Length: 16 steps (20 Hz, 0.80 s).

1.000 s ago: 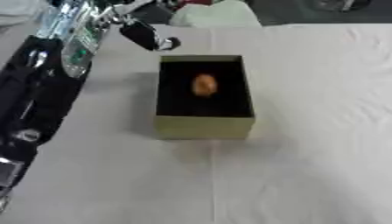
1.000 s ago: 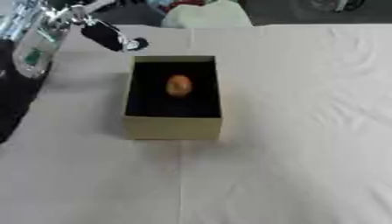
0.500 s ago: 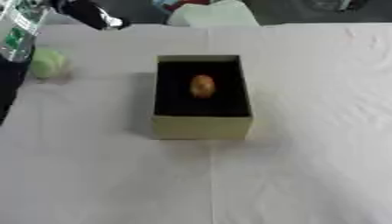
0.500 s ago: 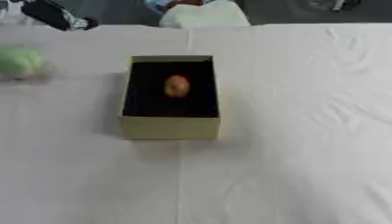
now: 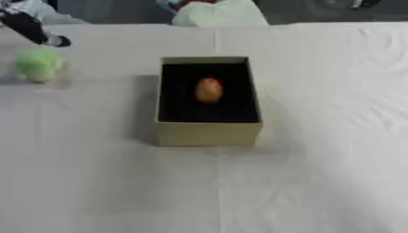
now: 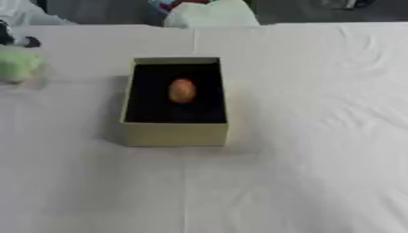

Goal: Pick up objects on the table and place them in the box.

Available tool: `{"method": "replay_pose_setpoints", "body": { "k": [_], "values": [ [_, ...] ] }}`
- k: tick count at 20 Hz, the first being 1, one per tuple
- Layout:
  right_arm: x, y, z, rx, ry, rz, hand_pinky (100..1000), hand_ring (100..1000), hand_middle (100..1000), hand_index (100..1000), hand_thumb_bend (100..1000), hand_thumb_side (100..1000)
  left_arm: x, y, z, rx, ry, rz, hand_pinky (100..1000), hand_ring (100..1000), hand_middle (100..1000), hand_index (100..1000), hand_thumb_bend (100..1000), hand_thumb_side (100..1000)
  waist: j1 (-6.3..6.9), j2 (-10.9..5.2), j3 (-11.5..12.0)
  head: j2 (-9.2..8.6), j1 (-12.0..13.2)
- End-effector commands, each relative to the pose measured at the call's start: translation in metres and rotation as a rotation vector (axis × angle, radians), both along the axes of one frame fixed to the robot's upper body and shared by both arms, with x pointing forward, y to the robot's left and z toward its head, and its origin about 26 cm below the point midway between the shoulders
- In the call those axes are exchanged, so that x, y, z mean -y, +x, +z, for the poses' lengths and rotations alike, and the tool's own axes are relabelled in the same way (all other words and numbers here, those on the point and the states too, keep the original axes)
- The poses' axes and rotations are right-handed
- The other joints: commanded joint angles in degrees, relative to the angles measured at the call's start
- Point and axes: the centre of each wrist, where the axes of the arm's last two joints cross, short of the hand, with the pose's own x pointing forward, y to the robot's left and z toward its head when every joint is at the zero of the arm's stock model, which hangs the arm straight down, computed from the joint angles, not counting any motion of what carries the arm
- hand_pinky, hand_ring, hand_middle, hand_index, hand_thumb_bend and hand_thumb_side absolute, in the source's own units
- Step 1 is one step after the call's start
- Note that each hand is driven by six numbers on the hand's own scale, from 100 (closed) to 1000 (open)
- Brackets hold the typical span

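A: Box [image 5: 209, 132] mid-bench [image 5: 318, 173], open top, black inside. One orange egg-shaped item [image 5: 209, 89] lies in it, about in the middle.

B: Anything left outside?

A: A pale green ball [image 5: 38, 64], well left of the box, level with its far end, blurred. That's the one to pick.

B: Hands?

A: Left hand [image 5: 32, 28] shows at the top-left corner, beyond the ball and apart from it. Only dark fingers [image 5: 57, 42] and a bit of arm visible. Spread or curled, cannot tell. It holds nothing I can see. Right hand isn't in either view.

B: Risks?

A: My guess: the ball looks round, so a nudge from a finger could roll it further left, off the bench. It's also close to the edge of view, so the reach may go half unseen. On the drop, the box is narrow and already holds the orange item; release off centre and the ball may clip the rim and bounce out.

B: Progress?

A: One in, one out, by what shows.
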Motion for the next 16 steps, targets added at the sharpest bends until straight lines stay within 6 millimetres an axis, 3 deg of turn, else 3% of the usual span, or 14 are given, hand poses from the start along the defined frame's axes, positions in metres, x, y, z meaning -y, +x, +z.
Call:
{"method": "replay_pose_setpoints", "body": {
  "k": [1, 8, 16],
  "values": [
    [0.002, -0.004, 0.012, 0.033, -0.036, -0.008, 777, 748, 739, 792, 100, 1000, -0.022, -0.006, 0.019, 0.005, 0.029, 0.042, 875, 880, 869, 922, 599, 215, 0.05, -0.76, -0.2, -0.87, 0.1],
    [0.002, -0.004, 0.013, 0.036, -0.033, -0.008, 777, 748, 739, 792, 100, 1000, -0.035, -0.003, 0.011, -0.048, 0.075, 0.105, 872, 883, 879, 921, 536, 126, 0.14, -0.33, -0.5, -1.48, 0.2],
    [0.001, -0.004, 0.013, 0.039, -0.031, -0.005, 778, 748, 738, 792, 100, 1000, -0.044, 0.001, 0.0, -0.084, 0.102, 0.161, 873, 887, 888, 920, 490, 100, 0.14, 0.51, -0.9, -2.06, 0.3]
  ]
}}
